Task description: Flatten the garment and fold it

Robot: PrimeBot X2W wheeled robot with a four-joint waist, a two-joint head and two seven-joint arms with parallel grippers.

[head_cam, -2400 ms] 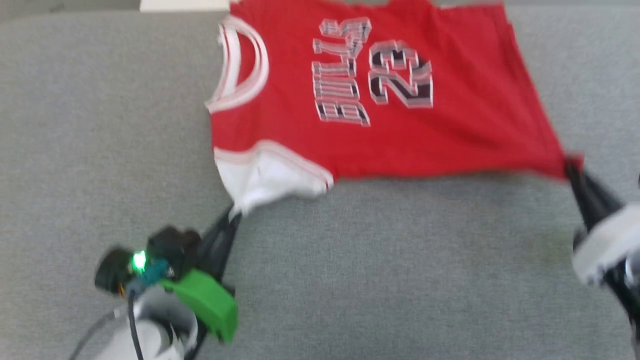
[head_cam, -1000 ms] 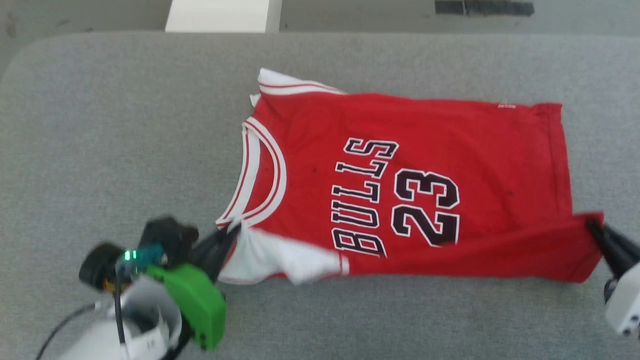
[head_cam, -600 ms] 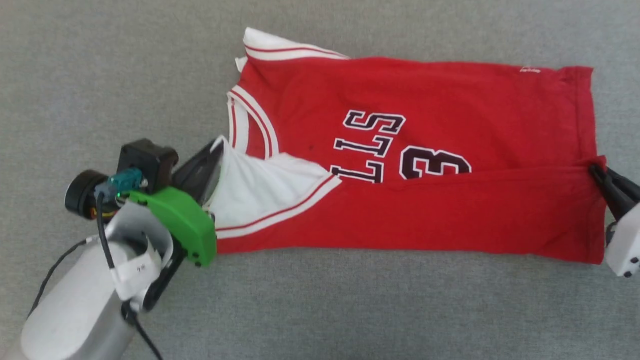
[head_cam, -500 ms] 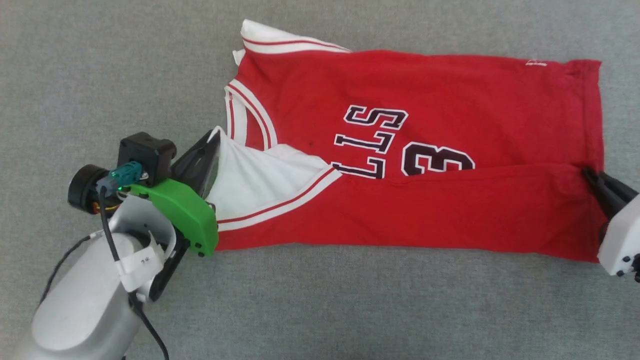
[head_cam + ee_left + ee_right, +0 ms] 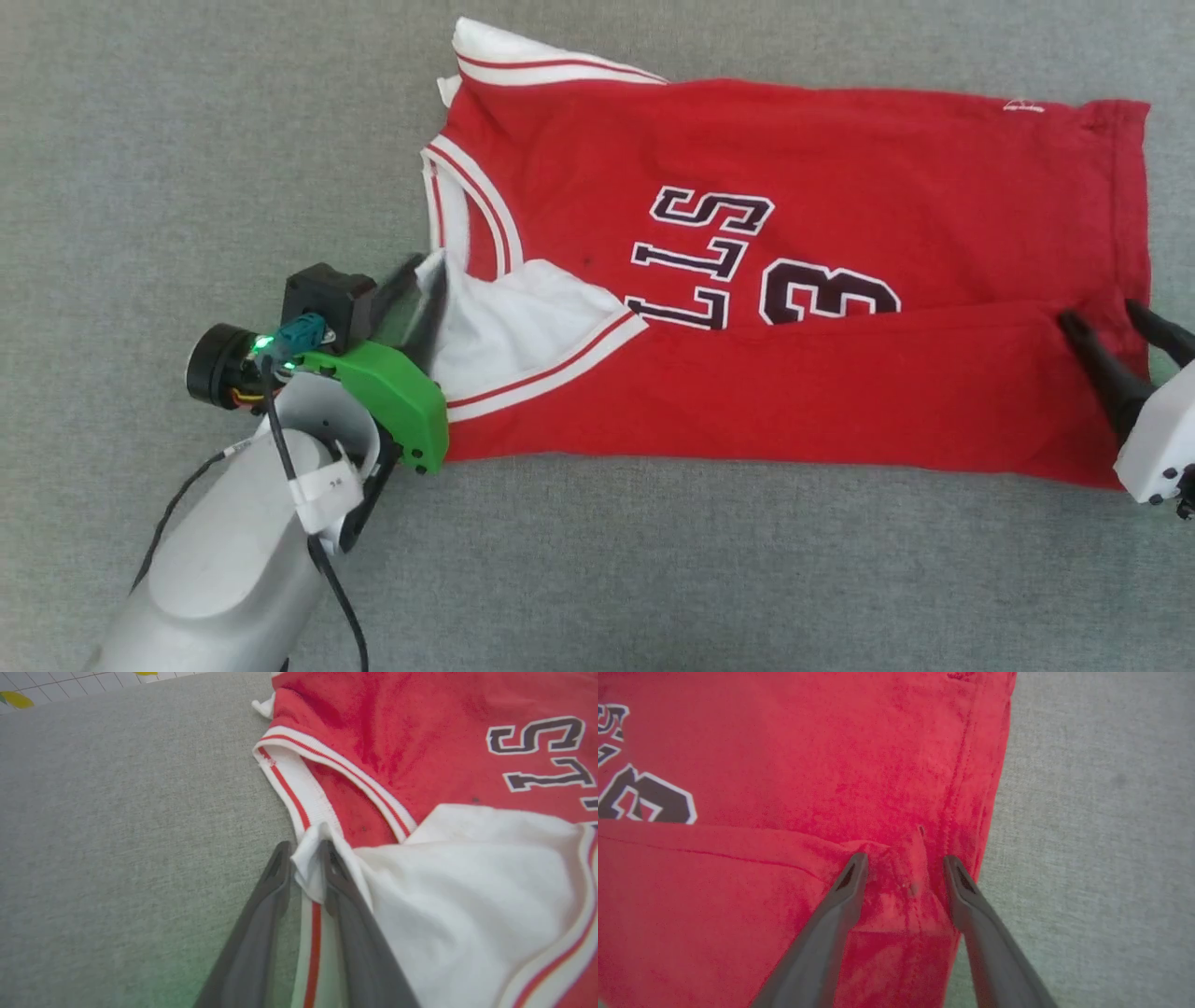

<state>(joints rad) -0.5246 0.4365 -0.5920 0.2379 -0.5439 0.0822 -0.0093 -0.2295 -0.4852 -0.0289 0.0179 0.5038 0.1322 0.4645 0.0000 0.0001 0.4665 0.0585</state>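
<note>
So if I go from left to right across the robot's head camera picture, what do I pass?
Left gripper → the garment's white sleeve → black letters → number 3 → right gripper, its two fingers spread apart over the red cloth.

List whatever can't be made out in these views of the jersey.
- Head view: the garment's folded-over near flap hides part of the lettering and number.
- Left wrist view: white sleeve cloth sits between the fingers of the left gripper; whether they pinch it is unclear.
- Head view: the right edge cuts off the wrist of the right gripper.
- Left wrist view: yellow shapes at the top edge, cut off, unidentifiable.
</note>
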